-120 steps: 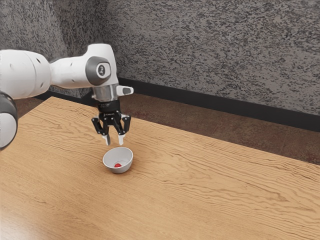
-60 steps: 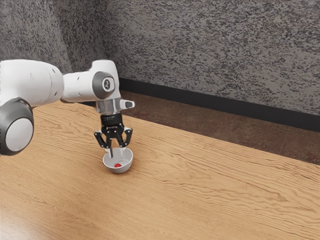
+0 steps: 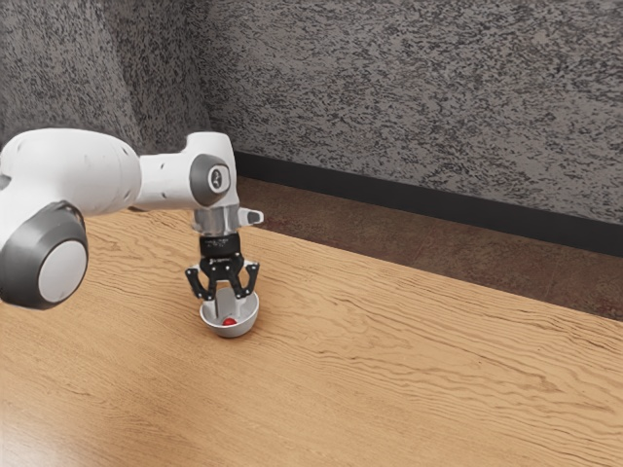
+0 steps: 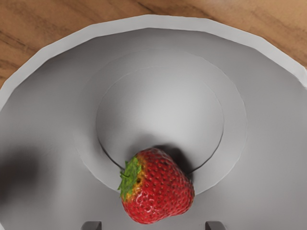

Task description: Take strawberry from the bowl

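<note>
Strawberry (image 4: 156, 189) is cradled in bowl (image 3: 232, 332) | bowl is set on tabletop (image 3: 389, 370), exterior view's left | hand (image 3: 229, 308) is held over bowl, spread wide, nothing gripped

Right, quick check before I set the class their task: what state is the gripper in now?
Gripper: open, its fingertips apart within the rim of the bowl, holding nothing; the strawberry lies ungripped.

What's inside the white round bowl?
A red strawberry with green leaves sits inside the white round bowl. The strawberry's underside is hidden.
</note>
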Available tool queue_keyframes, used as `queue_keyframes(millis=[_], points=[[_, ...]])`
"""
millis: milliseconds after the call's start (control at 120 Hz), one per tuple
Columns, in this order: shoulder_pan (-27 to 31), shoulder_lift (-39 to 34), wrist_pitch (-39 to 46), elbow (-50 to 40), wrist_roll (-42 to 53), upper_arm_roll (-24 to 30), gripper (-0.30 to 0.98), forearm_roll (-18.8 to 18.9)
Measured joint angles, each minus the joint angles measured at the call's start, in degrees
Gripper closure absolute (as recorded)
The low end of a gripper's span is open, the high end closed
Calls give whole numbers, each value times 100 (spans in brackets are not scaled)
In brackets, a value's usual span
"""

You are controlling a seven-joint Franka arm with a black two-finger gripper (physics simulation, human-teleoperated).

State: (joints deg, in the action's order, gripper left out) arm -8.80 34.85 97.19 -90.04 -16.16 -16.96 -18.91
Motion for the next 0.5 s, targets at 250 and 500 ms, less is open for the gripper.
queue_keyframes(millis=[250, 500], points=[[-43, 237, -23, 227, -110, -139, 46, -194], [-53, 422, -150, 301, -215, -194, 47, -436]])
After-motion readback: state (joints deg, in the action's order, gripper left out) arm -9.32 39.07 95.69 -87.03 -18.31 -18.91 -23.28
